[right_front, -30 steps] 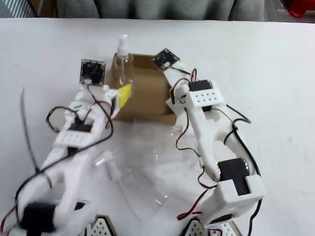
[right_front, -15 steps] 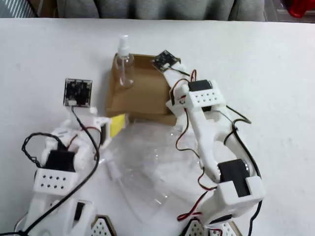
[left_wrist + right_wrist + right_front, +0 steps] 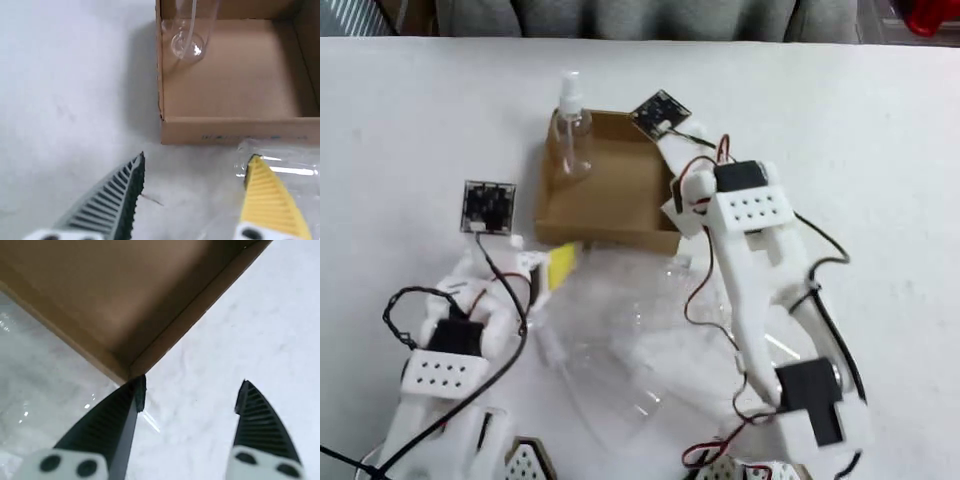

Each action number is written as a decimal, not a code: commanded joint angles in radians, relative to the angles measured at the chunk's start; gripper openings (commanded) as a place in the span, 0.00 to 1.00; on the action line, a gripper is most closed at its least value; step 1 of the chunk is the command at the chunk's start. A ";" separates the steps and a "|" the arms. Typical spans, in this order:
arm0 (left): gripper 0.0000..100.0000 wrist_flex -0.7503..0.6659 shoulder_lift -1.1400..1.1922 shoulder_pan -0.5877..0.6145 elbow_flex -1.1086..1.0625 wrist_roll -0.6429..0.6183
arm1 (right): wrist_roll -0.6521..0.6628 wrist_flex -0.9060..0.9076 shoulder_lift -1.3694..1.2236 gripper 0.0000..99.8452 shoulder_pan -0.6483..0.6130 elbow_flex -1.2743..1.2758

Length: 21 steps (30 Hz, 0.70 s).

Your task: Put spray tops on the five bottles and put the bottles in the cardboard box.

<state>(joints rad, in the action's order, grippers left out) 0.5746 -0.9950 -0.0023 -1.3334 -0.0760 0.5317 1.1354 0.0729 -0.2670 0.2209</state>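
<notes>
Jaws spread and empty on your left gripper [image 3: 197, 160] and right gripper [image 3: 192, 385], you've got the cardboard box [image 3: 610, 205], clear plastic clutter [image 3: 620, 340] just before it probably hiding four unfinished bottles, and one spray-topped bottle [image 3: 570, 135] upright in the box's far corner.

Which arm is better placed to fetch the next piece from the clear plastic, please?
Probably left: the left gripper, open, sits at the clear plastic, yellow finger over it. The right gripper, also open, is at the cardboard box corner.
</notes>
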 commanded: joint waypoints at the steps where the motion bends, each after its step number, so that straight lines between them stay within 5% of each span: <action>1: 0.30 -0.046 -0.036 0.064 0.006 0.006 | -0.008 0.162 0.168 0.19 -0.008 -0.029; 6: 0.30 -0.044 -0.036 0.077 0.006 0.008 | -0.009 0.348 0.252 0.02 0.051 -0.023; 10: 0.27 -0.043 -0.036 0.077 0.006 0.015 | -0.011 0.464 0.265 0.02 0.185 0.009; 16: 0.09 -0.028 -0.035 0.054 0.008 0.169 | -0.009 0.417 0.268 0.02 0.409 0.189; 21: 0.07 0.091 -0.038 0.053 0.063 0.170 | -0.003 0.268 0.268 0.02 0.610 0.419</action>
<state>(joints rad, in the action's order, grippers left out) 0.5808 -0.9950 0.0683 -1.3334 0.0821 0.5347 1.5175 0.3046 0.1887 0.5063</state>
